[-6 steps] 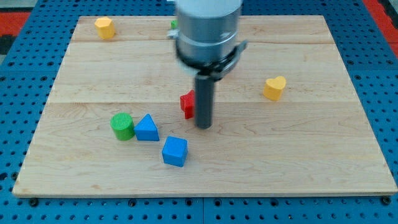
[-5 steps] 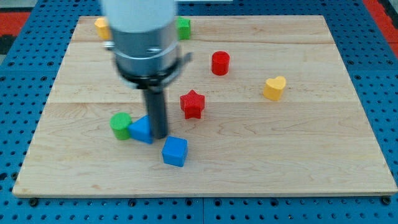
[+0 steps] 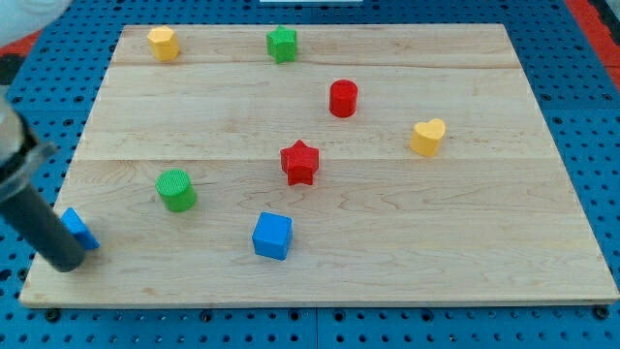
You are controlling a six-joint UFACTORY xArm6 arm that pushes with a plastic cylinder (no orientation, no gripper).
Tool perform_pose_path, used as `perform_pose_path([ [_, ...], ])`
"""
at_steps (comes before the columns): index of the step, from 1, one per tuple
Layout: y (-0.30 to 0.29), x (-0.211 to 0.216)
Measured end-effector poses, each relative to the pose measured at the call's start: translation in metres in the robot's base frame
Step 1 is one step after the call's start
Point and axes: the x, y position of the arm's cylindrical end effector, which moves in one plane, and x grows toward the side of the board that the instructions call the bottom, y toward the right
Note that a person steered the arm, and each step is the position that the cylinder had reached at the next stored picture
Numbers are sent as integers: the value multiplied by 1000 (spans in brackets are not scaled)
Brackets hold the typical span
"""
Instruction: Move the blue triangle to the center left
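Observation:
The blue triangle lies at the board's left edge, low in the view, partly hidden behind my rod. My tip is at the view's lower left, touching the triangle's lower left side. The green cylinder stands to the right of the triangle, apart from it.
A blue cube sits low in the middle. A red star is at the centre, a red cylinder above it. A yellow heart is at the right. A yellow block and a green star are along the top.
My rod swept from the board's middle to the far lower left. The blue triangle slid left to the board's edge. The green cylinder shifted slightly left and up.

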Motion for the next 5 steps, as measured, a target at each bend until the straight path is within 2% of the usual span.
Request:
perform_pose_path([
  [1,-1,-38],
  [2,11,-103],
  [3,15,-95],
  [4,14,-55],
  [5,4,-54],
])
